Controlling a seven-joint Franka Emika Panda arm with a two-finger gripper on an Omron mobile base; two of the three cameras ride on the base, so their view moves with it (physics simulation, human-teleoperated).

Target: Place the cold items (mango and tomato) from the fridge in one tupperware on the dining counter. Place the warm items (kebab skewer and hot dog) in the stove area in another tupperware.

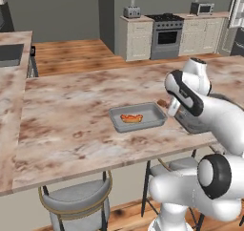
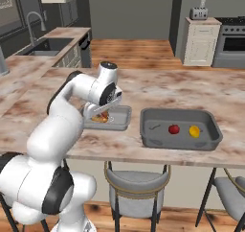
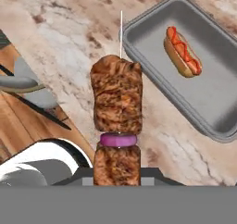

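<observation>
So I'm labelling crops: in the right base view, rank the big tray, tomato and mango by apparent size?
1. Big tray, clearly largest.
2. Tomato and mango: look alike, no ranking.

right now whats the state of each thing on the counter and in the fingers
kebab: gripped by the shut fingers, above the counter beside the small tray
hot dog: lying in the small tray
tomato: in the big tray
mango: in the big tray, next to the tomato, apart from it
</observation>
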